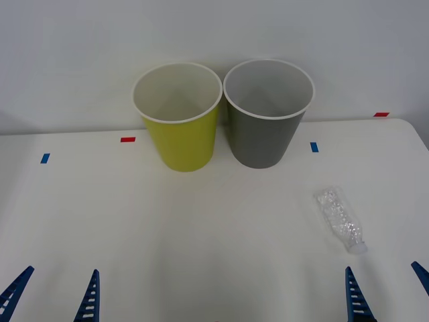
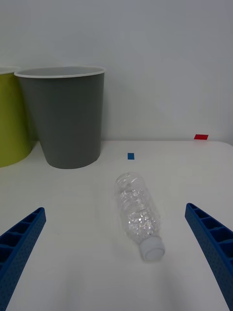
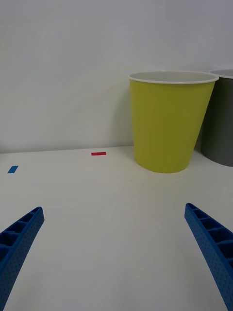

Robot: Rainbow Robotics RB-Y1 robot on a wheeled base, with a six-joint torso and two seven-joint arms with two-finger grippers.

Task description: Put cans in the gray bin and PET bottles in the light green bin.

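White table (image 1: 201, 235); two bins upright side by side at far edge, rims touching or nearly so, against pale wall. Green bin (image 1: 179, 127) on left, white inside; gray bin (image 1: 266, 121) on right, pale gray inside; nothing seen in either as far as interiors show.

Bottle (image 1: 340, 219) lying on its side on table, right half, nearer robot than gray bin and well apart from it; clear dimpled body, white cap (image 1: 357, 247) pointing toward robot, base toward bins. In right wrist view, bottle (image 2: 139, 214) flat between the two blue fingers, slightly angled, cap end nearest camera; gray bin (image 2: 68, 116) beyond it, sliver of green bin (image 2: 10, 116) at edge.

R gripper (image 1: 387, 285) raised well above table at near right edge, just short of bottle cap; fingers (image 2: 213, 243) spread wide, holding nothing, touching nothing; bottle lined up w/ the gap but not within grip.

L gripper (image 1: 55, 288) also raised at near left edge; fingers (image 3: 22, 238) also spread wide, empty, over bare table; green bin (image 3: 170, 121) ahead and off to one side in left wrist view, well apart.

Small tape marks on table: blue (image 1: 45, 158) and red (image 1: 127, 139) on left, blue (image 1: 314, 146) beside gray bin, red (image 1: 381, 115) far right.
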